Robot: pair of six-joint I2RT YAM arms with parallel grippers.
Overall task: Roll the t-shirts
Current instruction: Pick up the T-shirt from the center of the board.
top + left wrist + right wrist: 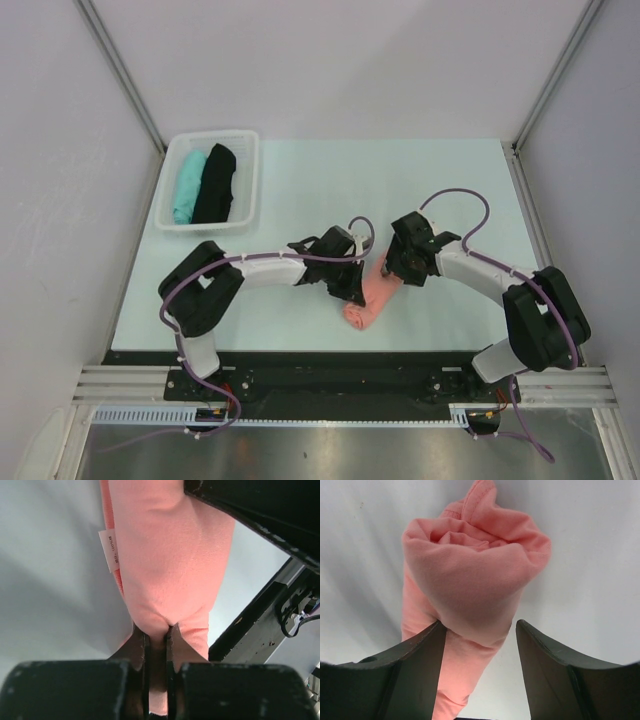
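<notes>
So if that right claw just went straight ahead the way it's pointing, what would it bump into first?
Most likely the rolled pink t-shirt: it lies directly ahead of the open right gripper, partly between its fingers.

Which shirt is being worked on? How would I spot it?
Find the pale green table and look near the middle of its front edge. The rolled shirt there is salmon-pink; the teal shirt and black shirt lie apart in the white basket.

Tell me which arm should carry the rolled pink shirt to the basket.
Left. The left gripper is shut on the rolled salmon-pink t-shirt, and the white basket lies on its side of the table. The right gripper stands open at the roll's end, holding nothing.
</notes>
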